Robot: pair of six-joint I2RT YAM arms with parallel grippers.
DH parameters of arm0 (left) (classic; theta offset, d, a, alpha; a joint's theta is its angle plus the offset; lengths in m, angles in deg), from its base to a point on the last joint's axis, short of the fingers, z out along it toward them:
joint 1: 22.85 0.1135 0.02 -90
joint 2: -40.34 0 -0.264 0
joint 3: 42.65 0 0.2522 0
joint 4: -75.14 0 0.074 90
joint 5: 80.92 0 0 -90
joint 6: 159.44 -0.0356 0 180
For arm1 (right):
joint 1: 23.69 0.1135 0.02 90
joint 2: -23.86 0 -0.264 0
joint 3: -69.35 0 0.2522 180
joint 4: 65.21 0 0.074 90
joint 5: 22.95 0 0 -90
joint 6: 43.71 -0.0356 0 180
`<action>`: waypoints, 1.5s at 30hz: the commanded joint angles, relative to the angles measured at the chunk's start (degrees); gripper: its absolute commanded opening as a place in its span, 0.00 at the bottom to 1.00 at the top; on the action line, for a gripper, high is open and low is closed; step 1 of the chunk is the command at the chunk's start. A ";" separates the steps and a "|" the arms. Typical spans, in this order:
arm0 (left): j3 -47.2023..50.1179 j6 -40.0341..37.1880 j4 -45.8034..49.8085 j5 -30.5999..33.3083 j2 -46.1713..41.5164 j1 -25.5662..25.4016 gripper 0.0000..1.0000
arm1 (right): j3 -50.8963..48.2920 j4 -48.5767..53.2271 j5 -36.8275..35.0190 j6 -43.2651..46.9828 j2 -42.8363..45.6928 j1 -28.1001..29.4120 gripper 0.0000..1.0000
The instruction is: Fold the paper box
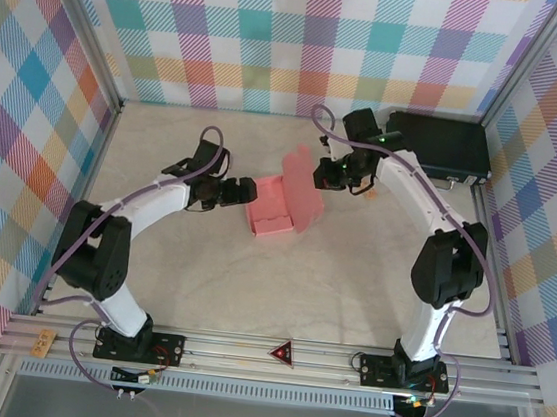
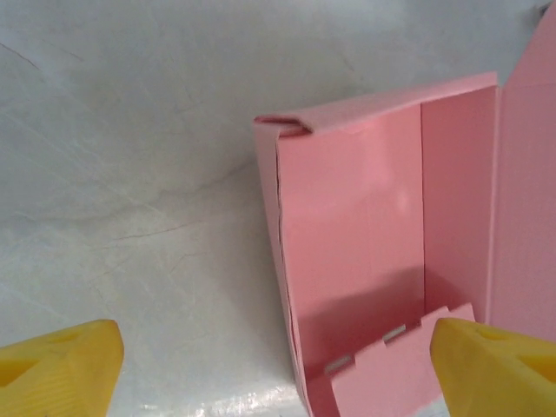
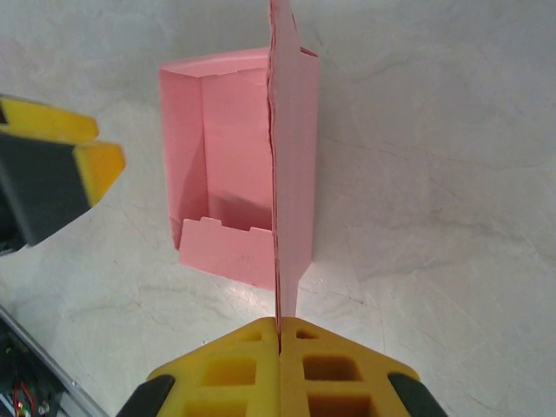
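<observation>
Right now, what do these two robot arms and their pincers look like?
The left arm and right arm are white tubes with black joints, each trailing a purple cable. The left gripper and right gripper are black, tipped with yellow fingers moulded with square pockets.

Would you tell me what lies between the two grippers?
The paper box, open beside the left gripper, its raised lid pinched by the right gripper, in the top view.

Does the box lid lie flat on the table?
No, the lid is raised up from the box, its edge pinched in the shut right gripper.
</observation>
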State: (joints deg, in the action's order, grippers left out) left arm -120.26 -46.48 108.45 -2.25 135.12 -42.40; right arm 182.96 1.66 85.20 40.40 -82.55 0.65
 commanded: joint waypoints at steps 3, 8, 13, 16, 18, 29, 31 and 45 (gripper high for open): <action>-3.09 0.47 -1.93 -8.50 4.37 0.22 0.83 | 3.92 3.88 3.53 2.88 -2.32 0.01 0.00; -3.34 4.62 -3.00 -10.49 6.92 0.13 0.73 | 5.74 4.44 3.95 3.38 -4.04 0.09 0.00; -0.30 8.95 -7.29 -11.44 6.70 0.04 0.66 | 8.06 6.04 3.47 4.58 -6.06 0.47 0.00; 0.48 10.33 -8.43 -13.83 7.32 0.00 0.60 | 9.39 7.07 2.73 5.47 -7.08 0.79 0.00; 0.82 10.80 -9.15 -15.49 7.61 -0.18 0.56 | 10.49 7.92 2.04 6.05 -7.86 1.19 0.00; 3.37 11.67 -5.92 -10.05 4.53 -0.40 0.59 | 15.78 9.21 -4.98 6.70 -9.40 2.29 0.19; 3.43 11.13 -5.13 -9.05 4.06 -0.40 0.61 | 16.51 8.97 -5.79 6.43 -9.36 2.38 0.28; -10.47 1.80 6.53 1.60 4.66 2.32 0.69 | 13.89 2.48 -15.56 2.44 -0.92 2.38 0.58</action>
State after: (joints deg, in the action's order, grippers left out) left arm -126.38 -41.08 110.85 -4.76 137.81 -41.60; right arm 197.91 6.60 73.35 44.33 -89.39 2.66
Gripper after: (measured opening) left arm 0.692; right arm 0.581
